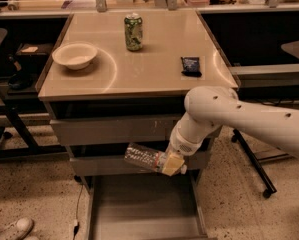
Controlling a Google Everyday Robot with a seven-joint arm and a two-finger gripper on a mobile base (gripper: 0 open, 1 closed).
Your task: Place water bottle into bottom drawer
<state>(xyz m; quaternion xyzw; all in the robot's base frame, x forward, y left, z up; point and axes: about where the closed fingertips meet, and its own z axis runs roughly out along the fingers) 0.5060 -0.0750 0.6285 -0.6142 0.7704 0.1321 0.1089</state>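
Observation:
The water bottle (143,157), clear and crinkled, lies nearly level with its far end pointing left. My gripper (171,163) is shut on its right end, with pale yellow fingers (173,165) around it. The white arm comes in from the right. The bottle hangs in front of the middle drawer's face (99,165), above the bottom drawer (139,211), which is pulled out with a plain grey floor. Nothing lies in the visible part of the drawer.
On the tan tabletop (139,69) stand a green soda can (133,32), a white bowl (75,55) and a small dark packet (191,66). A chair base (4,134) is at the left, another (259,174) at the right, and a shoe (11,230) on the floor.

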